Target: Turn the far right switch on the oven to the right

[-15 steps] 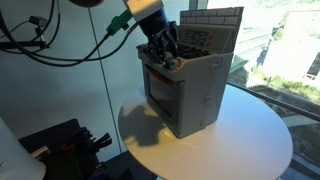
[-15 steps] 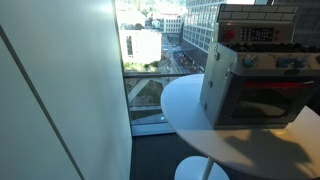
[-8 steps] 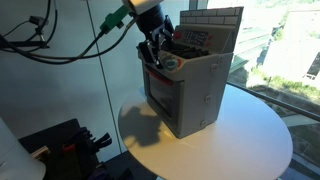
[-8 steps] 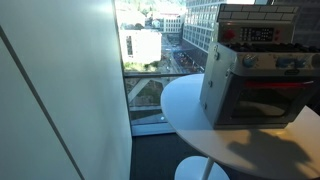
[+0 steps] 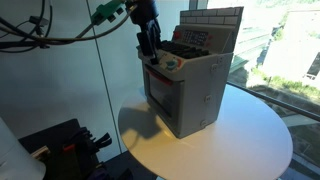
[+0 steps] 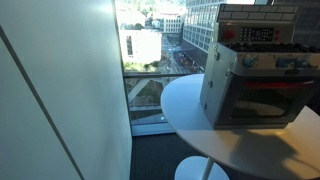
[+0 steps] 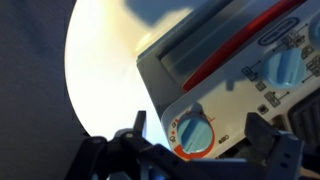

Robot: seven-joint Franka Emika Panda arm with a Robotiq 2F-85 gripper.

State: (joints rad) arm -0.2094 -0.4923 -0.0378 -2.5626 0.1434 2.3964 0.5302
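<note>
**Station.** The oven (image 5: 195,95) stands on a round white table (image 5: 245,140) next to a window. In both exterior views it sits upright, with its brick-patterned back panel (image 5: 215,18) at the top. The grey door (image 6: 285,98) with its red handle fills the front below the control strip.

**Switch position.** The far right switch (image 5: 170,65) is on the control strip at the front, at the end nearest the oven's grey side wall. In the wrist view it shows as a blue dial (image 7: 195,135) with an orange ring. It is the last dial before the panel edge; a second blue dial (image 7: 283,68) lies further along the strip.

**Gripper.** In an exterior view the gripper (image 5: 149,55) points down over the front top edge of the oven, just beside the switch and slightly above it. Black cables (image 5: 40,40) run off behind the arm.

**Jaw condition.** Spread. In the wrist view the two dark fingers (image 7: 130,140) stand well apart, and the dial appears in the gap between them. Neither finger presses on it. Whether the fingertips touch the panel cannot be told.
</note>
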